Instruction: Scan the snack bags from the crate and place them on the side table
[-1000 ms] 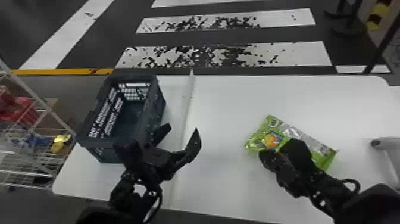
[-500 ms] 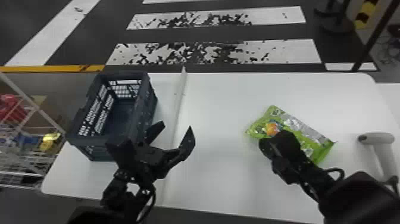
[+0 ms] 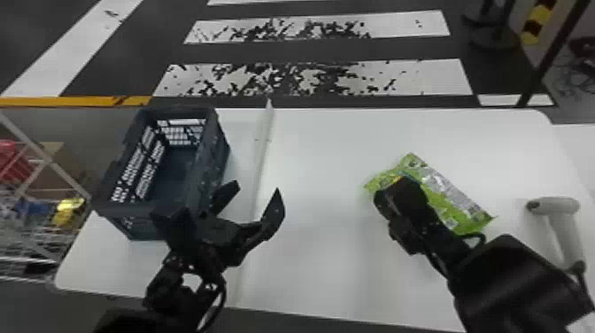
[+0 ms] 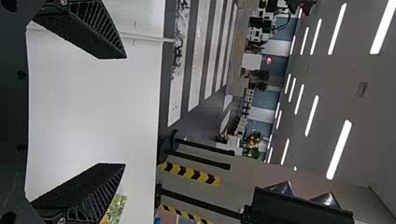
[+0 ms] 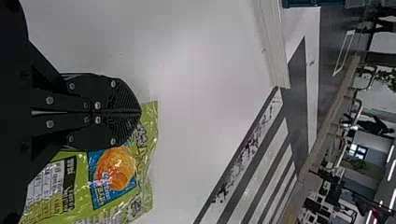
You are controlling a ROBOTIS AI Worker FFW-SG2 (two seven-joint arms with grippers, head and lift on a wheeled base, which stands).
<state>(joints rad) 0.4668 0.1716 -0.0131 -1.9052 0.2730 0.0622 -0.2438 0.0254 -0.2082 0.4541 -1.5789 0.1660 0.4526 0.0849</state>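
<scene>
Right of the crate, well apart above the smooth white counter, is the bag: glossy, crinkled green film, roughly rectangular, with an orange picture and a pale printed panel. The crate is stiff, dark blue-grey plastic, boxy and open-topped, its walls cut with slots and a grid of holes. The left claw is at the crate's near right corner, its tapering, ribbed fingers spread wide and holding nothing. The right claw, farther right of the crate, is over the bag's edge, closed with its rounded, ridged fingertips together; whether it touches the film I cannot tell. It hides part of the bag from the head view. Between crate and bag stands a thin white divider, a low straight barrier. Farthest right of the crate is the scanner, pale, matt and rounded, with a handle. Left of the crate is a wire rack with red, blue and yellow items.
</scene>
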